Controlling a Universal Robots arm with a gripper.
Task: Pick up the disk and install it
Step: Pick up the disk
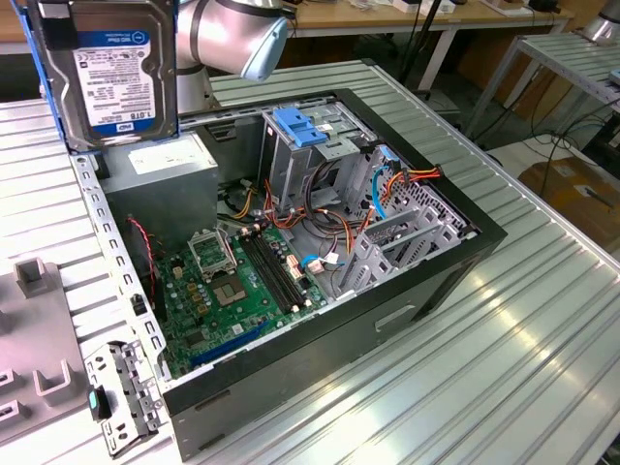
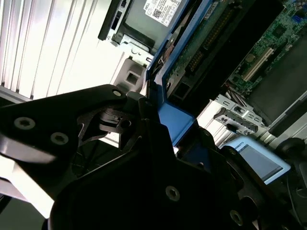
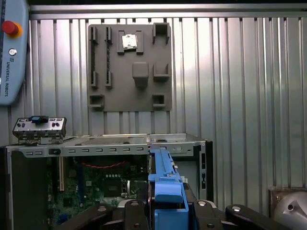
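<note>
**Disk held on edge above the open computer case**

The black gripper [image 3: 168, 211] is clenched on the flat rectangular grey-metal disk [image 1: 116, 68], grasping it by its bright blue plastic carrier frame [image 3: 167, 184]. In both wrist views the dark fingers [image 3: 136, 218] press against either side of the blue handle.

In the exterior view the disk hangs upright at about eleven o'clock. Its labelled face is turned to the camera and the blue frame runs along its edge on the exterior view's left. The silver robot arm [image 1: 228, 29] is just behind it at twelve o'clock. In the first wrist view the blue frame overlaps the opening of the case.

The black open-sided computer case [image 1: 387, 320] fills the middle of the exterior view.
- **Seven o'clock in the case:** a green motherboard [image 1: 232, 281] lies here.
- **Ten o'clock in the case:** a larger grey metal box with a white label [image 1: 160, 165] sits here, just beneath the disk's lower edge as seen.
- **Twelve o'clock in the case:** a tall silver cage with a light-blue plastic latch [image 1: 300, 131] stands here.
- **Two o'clock in the case:** orange and red wires [image 1: 412, 177] run beside the cage.

The case rests on a ribbed metal table [image 1: 513, 368]. A grey moulded fixture plate [image 1: 29, 339] lies on the table at eight o'clock of the exterior view. A small perforated metal bracket [image 1: 121, 397] lies at seven o'clock, just beside the case's corner.
</note>
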